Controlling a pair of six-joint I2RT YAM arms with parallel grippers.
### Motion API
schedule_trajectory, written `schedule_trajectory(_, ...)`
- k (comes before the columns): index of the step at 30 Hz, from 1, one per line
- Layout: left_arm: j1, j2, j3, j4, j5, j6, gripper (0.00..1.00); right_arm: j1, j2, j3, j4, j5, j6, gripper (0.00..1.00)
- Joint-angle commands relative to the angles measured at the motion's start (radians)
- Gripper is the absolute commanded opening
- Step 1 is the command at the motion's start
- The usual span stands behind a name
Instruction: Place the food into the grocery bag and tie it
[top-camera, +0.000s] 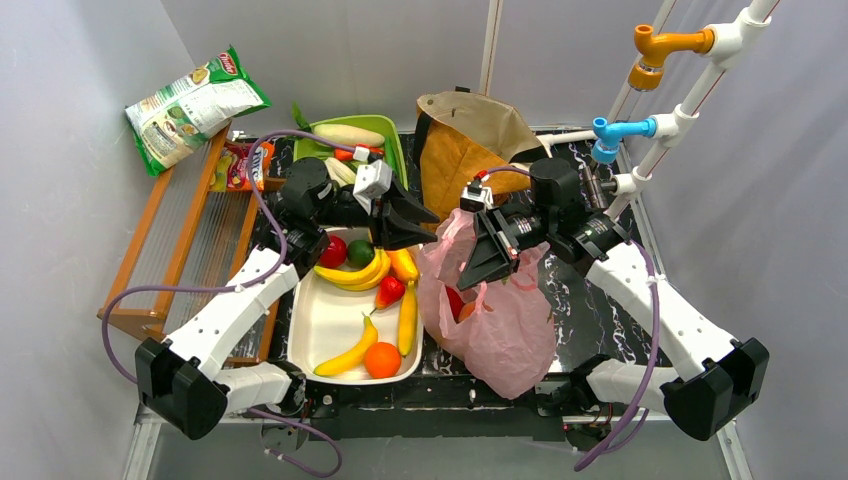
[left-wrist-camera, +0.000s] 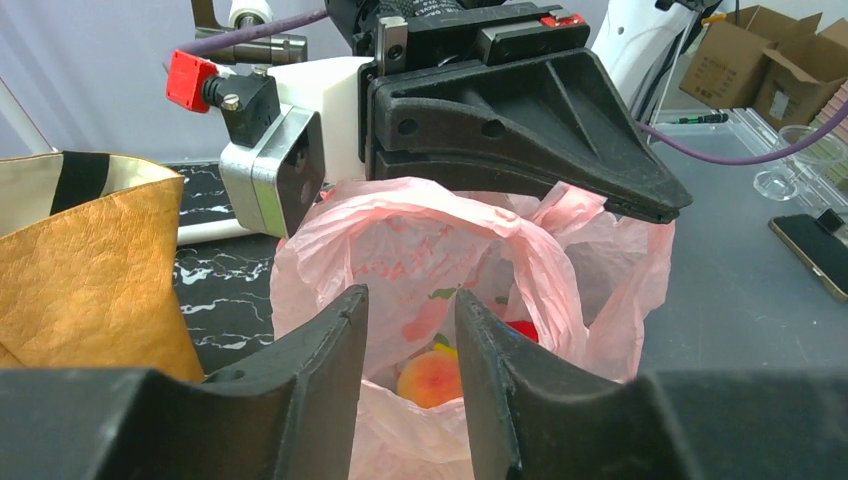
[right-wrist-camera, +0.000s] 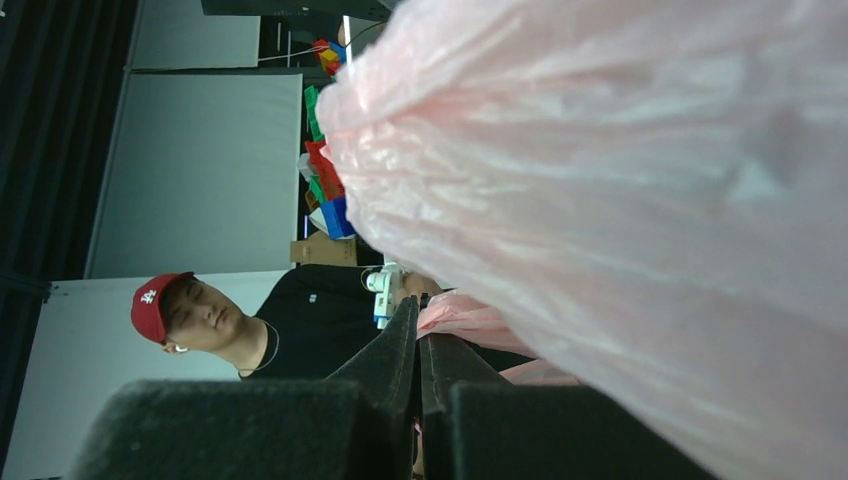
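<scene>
Left gripper (left-wrist-camera: 410, 297): jaws stood narrowly apart, empty, near the mouth of thin translucent pink plastic grocery bag (top-camera: 510, 335), centre. Right gripper (right-wrist-camera: 418, 315): clamped on bag film. Bag contained peach toy (left-wrist-camera: 430, 382); white tray (top-camera: 320, 320), left, contained yellow bananas (top-camera: 345, 358).

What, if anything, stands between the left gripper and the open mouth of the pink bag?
Nothing visible does: the left gripper faces the mouth of the pink bag directly, and the right gripper pinches its rim, holding it open.

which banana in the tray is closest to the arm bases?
The curved banana lying diagonally at the tray's near end, just left of the orange. The rest lie farther back or along the right edge.
</scene>
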Motion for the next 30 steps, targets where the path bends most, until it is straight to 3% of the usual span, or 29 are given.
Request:
schedule_trajectory(1,-0.013,0.009,0.050,0.031,0.019,0.022,0.35,-0.009,0.005,0.048,0.008,-0.040,-0.025,0.01)
schedule_trajectory(14,-0.089,0.061,0.026,0.029,0.074,0.006,0.40,-0.029,0.025,0.055,0.027,-0.062,-0.038,0.01)
schedule_trajectory(30,-0.139,0.079,0.013,0.102,0.100,-0.083,0.53,-0.046,0.086,0.102,0.042,-0.080,-0.052,0.01)
